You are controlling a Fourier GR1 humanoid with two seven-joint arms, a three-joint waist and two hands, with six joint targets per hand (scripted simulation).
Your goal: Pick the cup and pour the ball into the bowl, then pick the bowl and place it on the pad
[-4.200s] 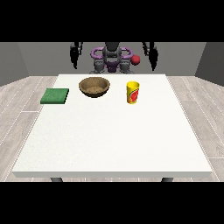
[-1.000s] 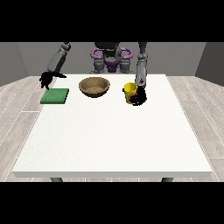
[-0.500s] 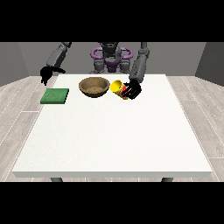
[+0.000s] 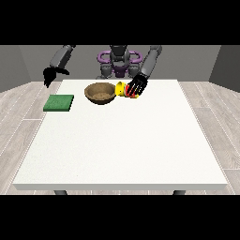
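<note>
On the white table (image 4: pixel 122 140), front view: the hand at the view's right (image 4: pixel 137 86) has its fingers curled round a yellow cup (image 4: pixel 123 89), tipped sideways with its mouth just beside the brown bowl (image 4: pixel 100 93). A green pad (image 4: pixel 59 102) lies further left. Above it hangs the hand at the view's left (image 4: pixel 48 76); I cannot tell its finger state.

You see the hand at the view's right (image 4: pixel 137 86) with its fingers curled round the yellow cup (image 4: pixel 123 89), which is tipped on its side, mouth toward the brown bowl (image 4: pixel 100 93) just beyond the fingertips. The green pad (image 4: pixel 59 102) lies past the bowl, well away from this hand. The hand at the view's left (image 4: pixel 48 76) hangs above the pad, off the white table (image 4: pixel 122 140).
</note>
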